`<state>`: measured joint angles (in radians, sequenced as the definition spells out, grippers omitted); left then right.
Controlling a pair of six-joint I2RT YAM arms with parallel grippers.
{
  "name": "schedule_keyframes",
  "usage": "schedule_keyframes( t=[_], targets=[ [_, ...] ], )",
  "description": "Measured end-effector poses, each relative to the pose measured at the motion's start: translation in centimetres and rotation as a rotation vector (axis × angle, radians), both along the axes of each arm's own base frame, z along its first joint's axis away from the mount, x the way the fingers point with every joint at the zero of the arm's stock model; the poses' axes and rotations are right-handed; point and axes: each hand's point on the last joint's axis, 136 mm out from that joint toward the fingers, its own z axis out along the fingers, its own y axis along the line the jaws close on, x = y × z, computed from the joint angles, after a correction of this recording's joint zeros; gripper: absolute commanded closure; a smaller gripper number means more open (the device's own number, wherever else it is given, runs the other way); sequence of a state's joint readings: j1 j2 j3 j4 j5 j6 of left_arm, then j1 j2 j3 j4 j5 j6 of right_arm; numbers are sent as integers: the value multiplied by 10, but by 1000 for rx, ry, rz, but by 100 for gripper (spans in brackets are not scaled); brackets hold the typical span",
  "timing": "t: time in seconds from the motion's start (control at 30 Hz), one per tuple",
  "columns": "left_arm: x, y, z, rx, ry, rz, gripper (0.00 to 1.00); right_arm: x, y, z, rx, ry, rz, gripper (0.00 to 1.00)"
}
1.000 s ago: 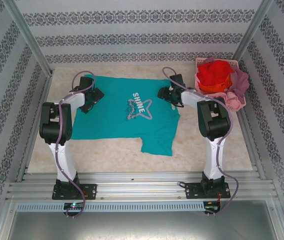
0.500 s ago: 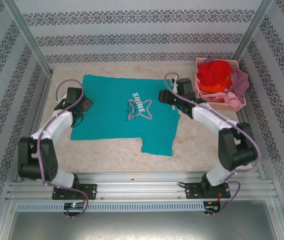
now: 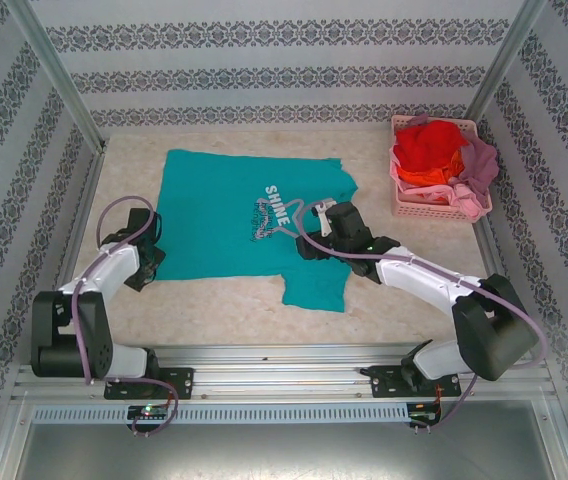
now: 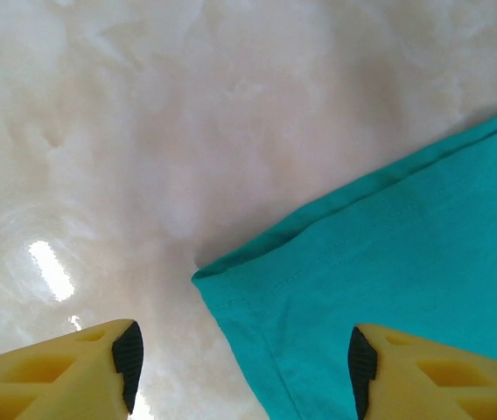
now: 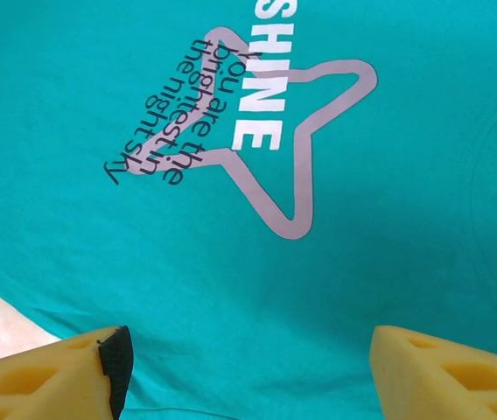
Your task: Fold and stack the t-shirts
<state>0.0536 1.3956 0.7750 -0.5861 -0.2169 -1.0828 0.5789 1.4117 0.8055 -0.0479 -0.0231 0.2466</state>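
Note:
A teal t-shirt point(image 3: 234, 230) with white chest lettering lies spread flat on the table. My left gripper point(image 3: 148, 266) is low at the shirt's near left corner. In the left wrist view that hemmed corner point(image 4: 231, 289) lies on the table between the open yellow fingers point(image 4: 82, 367) of the left gripper point(image 4: 241, 372). My right gripper point(image 3: 307, 238) hovers open over the shirt just right of the star print point(image 5: 301, 149); nothing is between the right gripper's point(image 5: 248, 372) jaws. Red point(image 3: 426, 145), orange point(image 3: 422, 180) and mauve-pink point(image 3: 476, 165) t-shirts are piled in the basket.
The pink lattice basket point(image 3: 429, 198) stands at the far right corner of the table. Patterned walls and metal posts close in the back and sides. Bare marbled tabletop point(image 3: 214, 300) runs along the near side in front of the shirt.
Both arms have drawn back toward the near edge. The left gripper went from the shirt's left edge to the near left corner and narrowed its jaws. The right gripper left the right shoulder for the chest.

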Motion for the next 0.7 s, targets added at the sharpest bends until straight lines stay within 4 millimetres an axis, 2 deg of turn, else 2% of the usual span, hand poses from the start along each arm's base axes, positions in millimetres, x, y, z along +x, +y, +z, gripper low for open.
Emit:
schedule_keyframes(
  t=[0.2,0.57,0.7],
  targets=[
    [0,0,-18,-12,62,28,47,1,-3,-1,-13,-5,-15,28],
    [1,5,-35,-20,97,51,56,-4,-9,-2,-19,-9,-26,28],
    [1,7,-36,-20,99,56,67,-5,-11,-1,-12,-8,-33,28]
  ],
)
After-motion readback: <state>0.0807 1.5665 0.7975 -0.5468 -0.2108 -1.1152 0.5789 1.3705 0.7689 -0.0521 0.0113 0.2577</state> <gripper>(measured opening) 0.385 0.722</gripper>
